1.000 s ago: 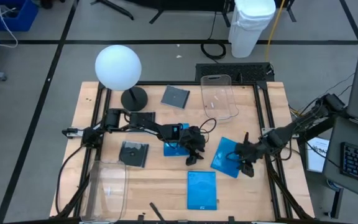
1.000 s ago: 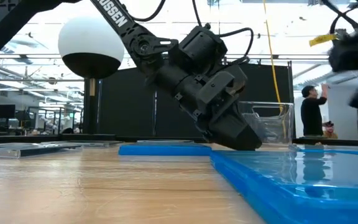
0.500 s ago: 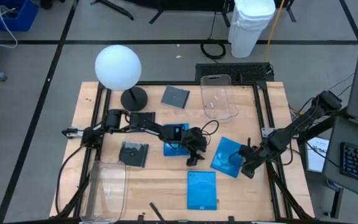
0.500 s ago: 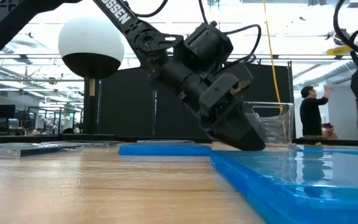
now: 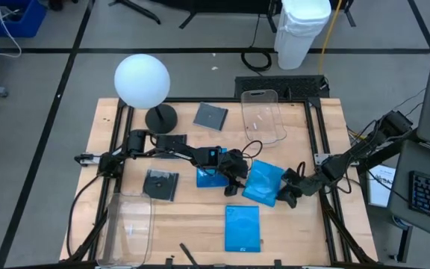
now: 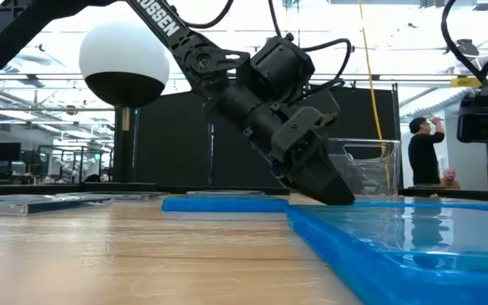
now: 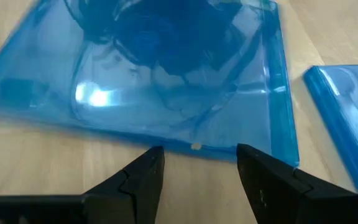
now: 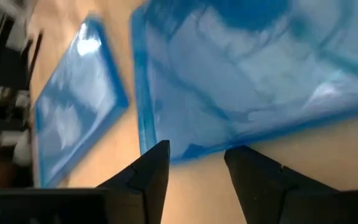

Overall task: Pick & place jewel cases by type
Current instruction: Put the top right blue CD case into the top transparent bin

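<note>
Pushed toward the table's middle since a second ago, the tilted blue jewel case now lies nearly touching the left gripper, while the right gripper, fingers apart and empty, faces its thin, rigid, slippery edge, best pinched there.

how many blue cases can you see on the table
3: one blue case at table centre under the left gripper, one just right of it by the right gripper, one near the front edge.
</note>
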Tool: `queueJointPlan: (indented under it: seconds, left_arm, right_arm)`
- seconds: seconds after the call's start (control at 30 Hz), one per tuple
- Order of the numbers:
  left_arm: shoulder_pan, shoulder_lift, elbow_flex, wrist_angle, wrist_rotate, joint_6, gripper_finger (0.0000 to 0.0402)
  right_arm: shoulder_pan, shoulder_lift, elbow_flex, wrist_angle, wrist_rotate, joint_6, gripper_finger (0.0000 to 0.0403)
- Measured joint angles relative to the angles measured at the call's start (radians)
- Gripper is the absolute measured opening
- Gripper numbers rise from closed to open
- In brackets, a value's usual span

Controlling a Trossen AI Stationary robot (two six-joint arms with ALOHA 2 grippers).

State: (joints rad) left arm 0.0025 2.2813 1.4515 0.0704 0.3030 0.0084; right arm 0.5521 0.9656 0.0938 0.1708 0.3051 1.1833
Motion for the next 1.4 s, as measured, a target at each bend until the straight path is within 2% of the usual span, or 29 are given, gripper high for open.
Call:
queueJointPlan:
  seconds: [0.47, 0.6, 0.73, 0.87, 1.0, 1.1, 1.23, 1.3, 1.4]
  left_arm:
    - [0.0, 0.001, -0.002, -0.015, -0.02, -0.018, 0.0207]
    - [-0.005, 0.014, 0.003, 0.055, -0.039, -0.003, 0.0207]
    - [-0.009, 0.01, 0.002, 0.086, -0.041, -0.011, 0.0207]
    - [-0.01, 0.01, 0.001, 0.086, -0.039, -0.014, 0.0207]
    - [-0.01, 0.009, 0.001, 0.072, -0.042, -0.011, 0.0207]
    - [-0.01, 0.008, 0.001, 0.069, -0.042, -0.006, 0.0207]
    - [-0.01, -0.004, 0.0, 0.046, -0.045, 0.03, 0.0207]
    - [-0.014, -0.018, -0.001, 0.038, -0.043, 0.047, 0.0207]
    - [-0.026, -0.056, 0.0, 0.006, -0.039, 0.073, 0.0207]
  right_arm:
    - [-0.021, -0.035, -0.011, 0.065, 0.064, -0.107, 0.015]
    - [-0.032, -0.043, 0.002, 0.167, 0.262, -0.113, 0.0149]
    - [-0.047, -0.041, -0.005, 0.242, 0.295, -0.177, 0.0144]
    - [-0.085, -0.039, -0.003, 0.238, 0.218, -0.198, 0.0135]
    - [-0.109, -0.04, -0.002, 0.246, 0.184, -0.214, 0.0118]
    - [-0.118, -0.039, -0.003, 0.278, 0.134, -0.273, 0.0085]
    - [-0.113, -0.046, -0.004, 0.423, 0.047, -0.419, 0.0015]
    - [-0.103, -0.057, -0.005, 0.498, 0.001, -0.458, 0.001]
    - [-0.092, -0.079, -0.005, 0.526, -0.011, -0.501, 0.0004]
